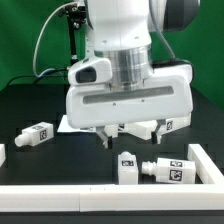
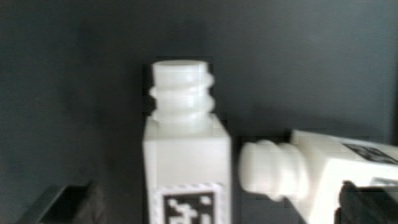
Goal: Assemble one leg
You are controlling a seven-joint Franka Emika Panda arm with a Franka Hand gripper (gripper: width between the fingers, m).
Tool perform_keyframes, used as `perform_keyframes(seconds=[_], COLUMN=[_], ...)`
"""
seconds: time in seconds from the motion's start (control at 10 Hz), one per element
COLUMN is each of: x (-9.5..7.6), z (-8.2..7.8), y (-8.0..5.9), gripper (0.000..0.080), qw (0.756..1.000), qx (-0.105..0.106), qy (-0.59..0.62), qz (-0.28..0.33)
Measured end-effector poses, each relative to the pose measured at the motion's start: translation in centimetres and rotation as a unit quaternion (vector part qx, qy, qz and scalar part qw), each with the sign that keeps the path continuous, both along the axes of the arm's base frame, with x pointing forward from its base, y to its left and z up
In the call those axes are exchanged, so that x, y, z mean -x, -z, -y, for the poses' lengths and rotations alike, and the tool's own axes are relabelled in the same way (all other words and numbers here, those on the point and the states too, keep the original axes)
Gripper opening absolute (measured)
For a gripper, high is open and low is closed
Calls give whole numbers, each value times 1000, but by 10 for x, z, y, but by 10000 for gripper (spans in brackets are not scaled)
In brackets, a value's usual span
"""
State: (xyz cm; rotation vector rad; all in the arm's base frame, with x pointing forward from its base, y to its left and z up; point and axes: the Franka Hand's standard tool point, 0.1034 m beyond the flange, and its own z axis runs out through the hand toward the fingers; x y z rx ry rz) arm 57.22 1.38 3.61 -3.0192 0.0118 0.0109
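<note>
Plainly, a black table (image 1: 50, 165) lies before a green curtain (image 1: 20, 40). The gripper (image 1: 133, 134) hangs wide open, empty, just above the leg (image 1: 128, 166), with another post (image 1: 172, 170) lying just beside it on the exterior view's right.

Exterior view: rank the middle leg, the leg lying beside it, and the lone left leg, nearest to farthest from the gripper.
1. Middle leg: just under the gripper.
2. Lying leg: beside it, toward the exterior view's right.
3. Lone leg: far on the exterior view's left.
</note>
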Motion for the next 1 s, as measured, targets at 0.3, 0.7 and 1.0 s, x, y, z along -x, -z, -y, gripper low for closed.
perform_keyframes(seconds=[0.3,0.7,1.0], x=[0,2,1], z=[1,5,5], y=[22,26,26], gripper=[650,553,284], qw=[1000,1000,1000], qx=[2,2,2], qy=[1,-6,-6], qz=[1,3,3])
